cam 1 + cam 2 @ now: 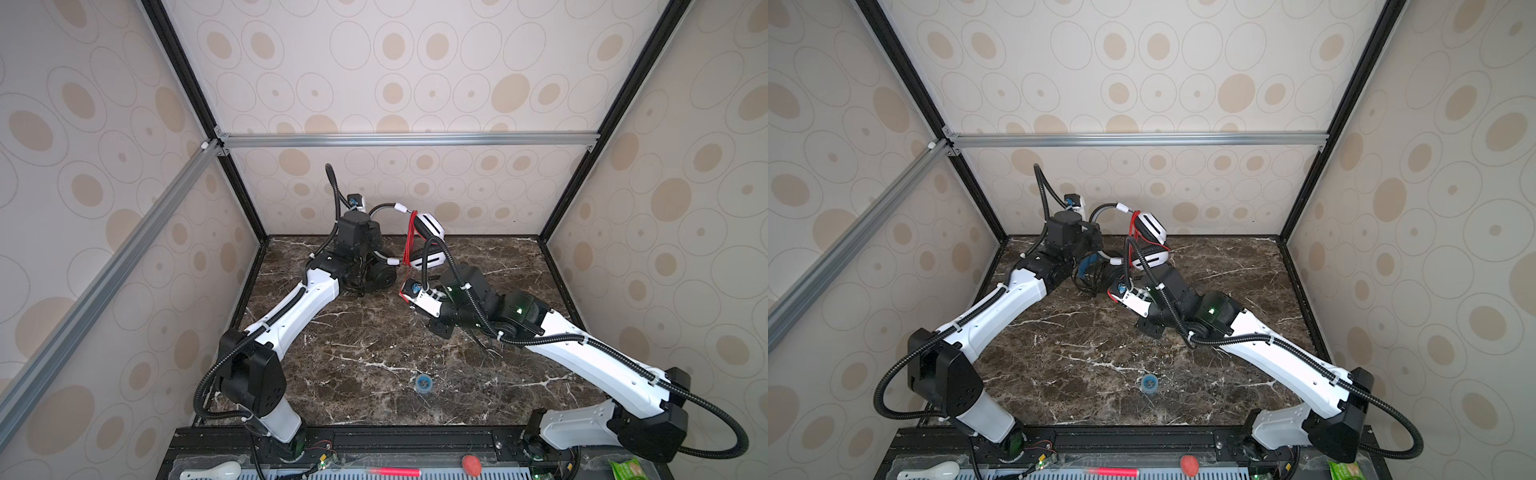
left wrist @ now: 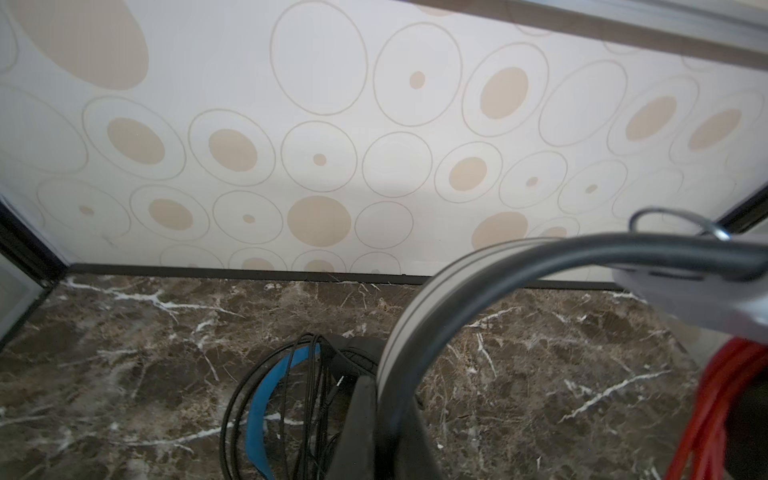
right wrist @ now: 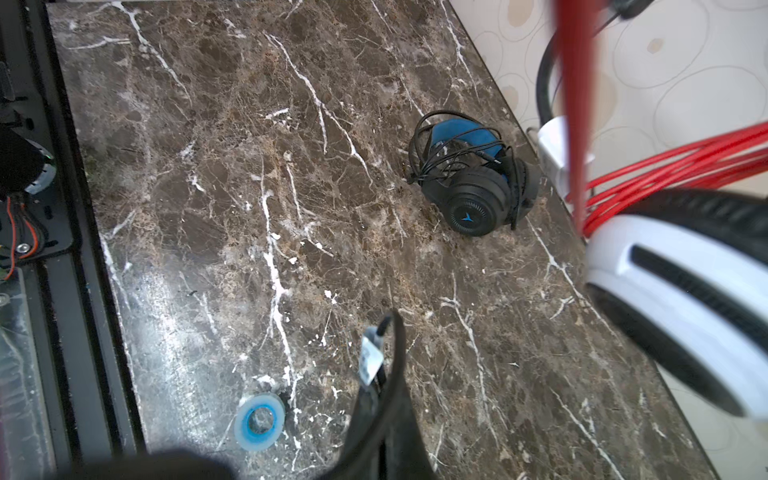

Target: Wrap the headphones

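The white headphones (image 1: 430, 224) with black pads hang in the air near the back wall. My left gripper (image 2: 384, 419) is shut on their grey-and-black headband (image 2: 415, 316). Their red cord (image 1: 411, 237) is looped in several strands beside the ear cups (image 3: 673, 266). My right gripper (image 3: 388, 365) is shut on a thin black cord end with a white tag (image 3: 371, 359), and a red strand (image 3: 575, 104) runs close past it. The black headphones (image 3: 473, 195) lie on the marble table under the left wrist, their thin black cord wound around the blue-lined band (image 2: 266, 399).
A blue tape ring (image 1: 423, 382) lies on the marble table (image 1: 374, 340) toward the front. Patterned walls close off the back and both sides. On the front ledge are a white spoon-like piece (image 1: 212, 471), a red pen (image 1: 392, 472), a red ball (image 1: 471, 465) and a green packet (image 1: 627, 469).
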You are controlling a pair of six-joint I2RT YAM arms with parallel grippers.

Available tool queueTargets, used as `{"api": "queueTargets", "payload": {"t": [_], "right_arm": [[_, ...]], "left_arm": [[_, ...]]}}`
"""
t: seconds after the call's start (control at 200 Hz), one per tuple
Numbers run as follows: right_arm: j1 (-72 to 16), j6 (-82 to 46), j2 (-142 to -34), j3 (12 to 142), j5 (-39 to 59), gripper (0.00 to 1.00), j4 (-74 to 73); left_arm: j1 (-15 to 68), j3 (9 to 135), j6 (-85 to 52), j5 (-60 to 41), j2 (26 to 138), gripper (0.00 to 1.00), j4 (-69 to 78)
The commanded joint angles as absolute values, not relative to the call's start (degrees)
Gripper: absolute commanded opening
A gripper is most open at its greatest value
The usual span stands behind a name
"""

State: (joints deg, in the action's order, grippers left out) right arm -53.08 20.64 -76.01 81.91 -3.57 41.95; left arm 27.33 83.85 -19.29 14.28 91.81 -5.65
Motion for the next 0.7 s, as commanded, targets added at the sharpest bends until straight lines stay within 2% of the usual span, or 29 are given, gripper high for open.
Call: {"api": "queueTargets", "payload": {"t": [0.0,0.45,0.695], "right_arm": [[-53.4,25.3,-77.3,87.8,-3.4,0.0,45.0],[-45.7,27.9,-81.2,97.9,-3.8,0.0,50.9],[-42.0,28.8,-85.7,105.1,-7.6,0.0,52.1]], "left_arm": [[27.8,81.5,-11.9,18.1,87.4,0.0,-2.8],[28.1,72.6,-2.2,10.4,78.2,0.0,-10.1],[28.0,71.7,-1.6,-1.2,77.0,0.0,-12.5]]}}
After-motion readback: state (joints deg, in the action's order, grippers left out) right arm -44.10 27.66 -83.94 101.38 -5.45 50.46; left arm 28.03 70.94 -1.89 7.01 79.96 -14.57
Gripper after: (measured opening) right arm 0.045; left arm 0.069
